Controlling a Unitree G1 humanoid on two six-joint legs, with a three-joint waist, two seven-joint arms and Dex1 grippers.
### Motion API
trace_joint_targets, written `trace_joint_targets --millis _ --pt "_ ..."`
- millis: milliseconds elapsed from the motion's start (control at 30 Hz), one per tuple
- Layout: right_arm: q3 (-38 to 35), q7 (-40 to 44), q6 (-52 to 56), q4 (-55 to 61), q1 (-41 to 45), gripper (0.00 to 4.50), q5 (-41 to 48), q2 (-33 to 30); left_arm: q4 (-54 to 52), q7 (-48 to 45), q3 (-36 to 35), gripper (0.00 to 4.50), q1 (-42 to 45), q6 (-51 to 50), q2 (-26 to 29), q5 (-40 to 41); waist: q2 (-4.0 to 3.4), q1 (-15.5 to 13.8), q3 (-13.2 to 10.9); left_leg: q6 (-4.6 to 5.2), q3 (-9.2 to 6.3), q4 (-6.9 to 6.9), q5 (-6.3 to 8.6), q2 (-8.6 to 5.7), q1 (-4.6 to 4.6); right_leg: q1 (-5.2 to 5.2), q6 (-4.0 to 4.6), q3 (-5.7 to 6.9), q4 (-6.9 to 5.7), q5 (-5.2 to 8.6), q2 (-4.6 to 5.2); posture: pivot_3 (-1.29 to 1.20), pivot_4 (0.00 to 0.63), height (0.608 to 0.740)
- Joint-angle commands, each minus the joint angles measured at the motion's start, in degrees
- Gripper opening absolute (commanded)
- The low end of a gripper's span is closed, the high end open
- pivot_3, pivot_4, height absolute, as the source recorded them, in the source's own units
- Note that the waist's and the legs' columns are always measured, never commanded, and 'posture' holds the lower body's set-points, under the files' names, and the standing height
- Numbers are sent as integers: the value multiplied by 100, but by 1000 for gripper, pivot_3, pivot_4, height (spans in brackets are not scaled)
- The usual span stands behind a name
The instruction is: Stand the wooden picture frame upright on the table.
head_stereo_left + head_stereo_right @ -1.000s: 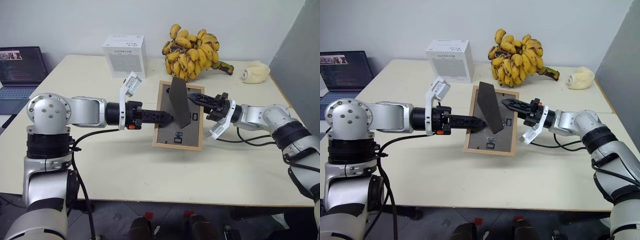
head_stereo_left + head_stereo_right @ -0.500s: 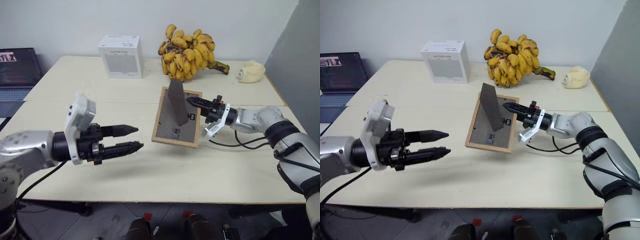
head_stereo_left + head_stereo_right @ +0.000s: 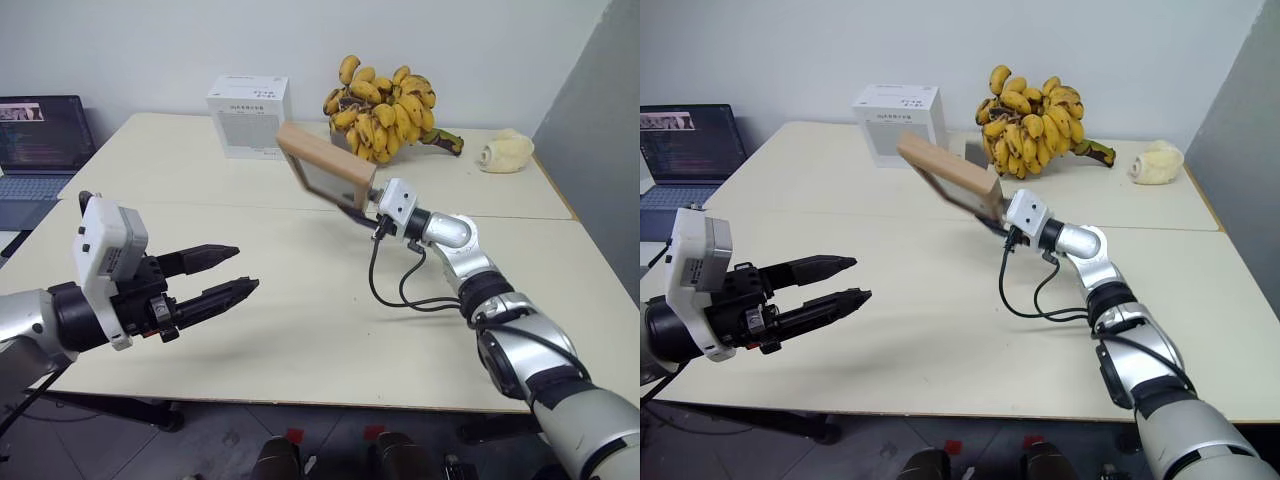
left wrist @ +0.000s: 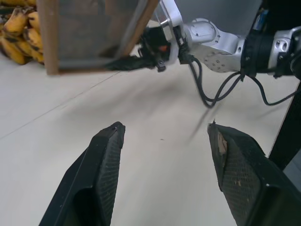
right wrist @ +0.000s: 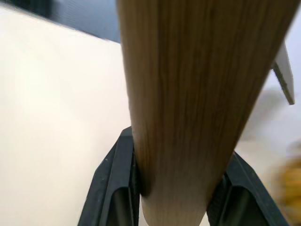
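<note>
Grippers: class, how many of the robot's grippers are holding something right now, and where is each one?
1. The right gripper is clamped on the wooden picture frame, lifted above the table near the bananas. The left gripper hovers open and empty over the table's near left side.

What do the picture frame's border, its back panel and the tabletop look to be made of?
Wooden picture frame: the border looks like light, matte wood, with lengthwise grain plain in the right wrist view. Back panel: dull grey-brown, probably fibreboard; uncertain. Table: smooth cream surface with a soft sheen, likely laminate.

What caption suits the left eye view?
Right gripper lifts the frame above the table; left gripper open.
</note>
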State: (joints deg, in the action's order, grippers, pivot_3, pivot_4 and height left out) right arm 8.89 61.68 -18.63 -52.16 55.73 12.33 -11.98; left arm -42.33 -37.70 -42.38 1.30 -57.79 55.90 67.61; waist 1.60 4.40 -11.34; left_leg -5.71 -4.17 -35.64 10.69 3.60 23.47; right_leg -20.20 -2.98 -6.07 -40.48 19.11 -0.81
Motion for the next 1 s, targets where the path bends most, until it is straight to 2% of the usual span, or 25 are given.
trace_joint_targets --millis 33,133,233,700,767,800,900,1000 --pt "38 1014 2277 1710 -486 1346 978 -48 20 86 -351 3001 -54 141 166 123 -12 -8 -7 0 -6 7 0 1 3 -4 6 9 -1 4 -1 0 150 740" --pt "132 1162 3107 2290 -821 1346 1127 -55 65 112 -410 3001 -80 156 235 187 -21 -9 -12 -3 -12 41 -2 4 8 -23 14 16 -4 8 -6 0 150 740" --pt "104 978 3503 2348 -1031 1346 1118 117 125 160 -419 3001 -61 169 311 243 -19 11 -12 -3 -12 55 -2 9 8 -35 28 19 -8 18 -11 0 150 740" --pt "175 570 3289 1711 -1675 1346 552 498 36 632 -174 3001 98 290 482 642 -17 29 -11 -5 -9 70 -3 9 65 -99 33 21 -4 21 -11 0 150 740" --pt "123 511 3288 1602 -1655 1994 547 498 65 655 -128 3038 129 313 492 627 -16 31 -11 -6 -9 70 -3 9 62 -97 33 21 -4 21 -11 0 150 740" --pt "113 476 3261 1585 -1649 2072 531 492 80 662 -111 3038 137 326 491 626 -16 32 -11 -6 -9 69 -4 9 60 -96 33 21 -4 22 -11 0 150 740" --pt "91 397 3177 1575 -1629 2722 454 477 107 658 -48 3038 143 406 484 554 -15 30 -10 -7 -9 69 -5 9 59 -94 33 21 -5 22 -11 0 150 740" --pt "77 361 3208 1712 -1669 2846 420 449 131 648 28 3038 156 494 451 473 -15 30 -10 -8 -9 69 -5 9 59 -94 32 21 -5 22 -11 0 150 740"
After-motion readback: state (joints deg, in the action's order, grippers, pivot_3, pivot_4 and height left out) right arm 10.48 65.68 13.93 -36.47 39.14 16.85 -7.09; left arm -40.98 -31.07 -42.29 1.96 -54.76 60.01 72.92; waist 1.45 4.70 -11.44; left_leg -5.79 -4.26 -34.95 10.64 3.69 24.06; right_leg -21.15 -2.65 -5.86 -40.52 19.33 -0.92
